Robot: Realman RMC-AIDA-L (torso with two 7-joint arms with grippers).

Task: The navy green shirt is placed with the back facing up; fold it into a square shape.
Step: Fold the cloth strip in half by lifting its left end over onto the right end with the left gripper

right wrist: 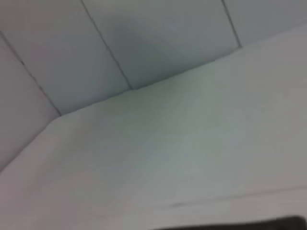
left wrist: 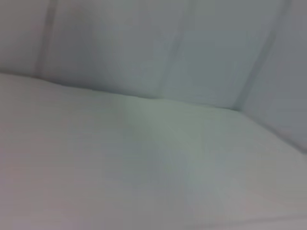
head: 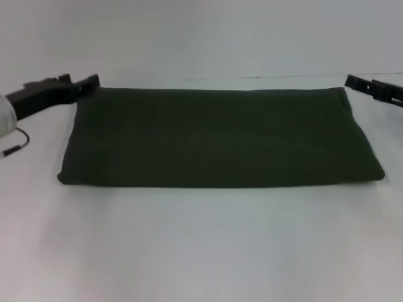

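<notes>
The navy green shirt (head: 220,137), a dark olive-green garment of soft matte fabric, was seen in the head view lying flat on the white table (head: 201,245), already folded into a wide rectangular band, longer from left to right than from front to back. No sleeves or collar were visible, and the upper surface was plain and fairly smooth. Its far edge lay well short of the back of the table.

The left gripper (head: 90,82) was held just beside the far left corner of the band, possibly touching it; contact could not be made out. The right gripper (head: 352,80) was held just off the far right corner, apart from the cloth. The jaws of the left were apart; whether those of the right were apart or together could not be told. Only white table and wall were shown in the left wrist view; in the right wrist view a dark strip at the frame's edge was perhaps the cloth.

The lengthwise folds were judged to be done, so that the cross fold remained. For a square, one short end would need to be gripped at its corners, lifted, and carried over toward the other end, with the edges kept aligned and the lower layer undisturbed.
</notes>
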